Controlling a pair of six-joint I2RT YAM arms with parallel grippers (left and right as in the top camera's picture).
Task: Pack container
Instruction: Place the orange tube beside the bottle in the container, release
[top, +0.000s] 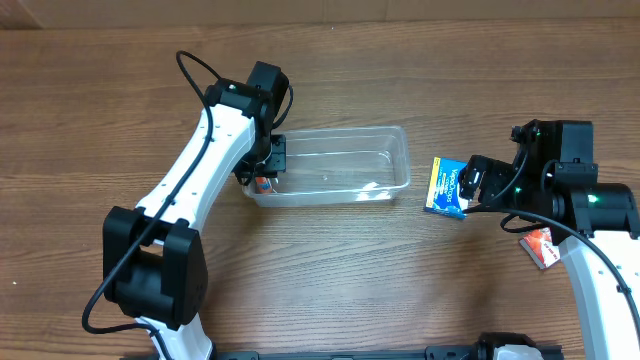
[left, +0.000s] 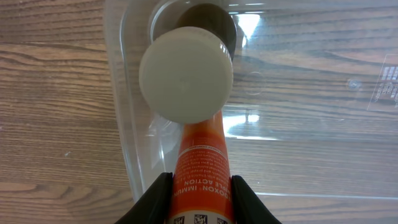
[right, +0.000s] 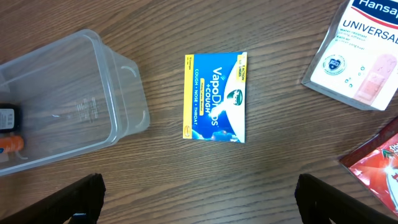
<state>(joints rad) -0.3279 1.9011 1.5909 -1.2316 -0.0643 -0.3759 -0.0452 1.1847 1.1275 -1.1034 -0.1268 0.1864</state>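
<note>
Bright, even overhead light puts white glare on the clear container (left: 127, 112) beside the orange bottle (left: 202, 168); the dark bottle's close white cap (left: 186, 76) looks slightly soft.

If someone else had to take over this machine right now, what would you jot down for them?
Left gripper shut on the orange tube, upright in the container's end, not released.
Right gripper open above the VapoDrops packet, which lies on the table beside the container.
Done: dark bottle packed.
Left: drop the tube, pack the packet; white box and red packet also lie outside.
</note>
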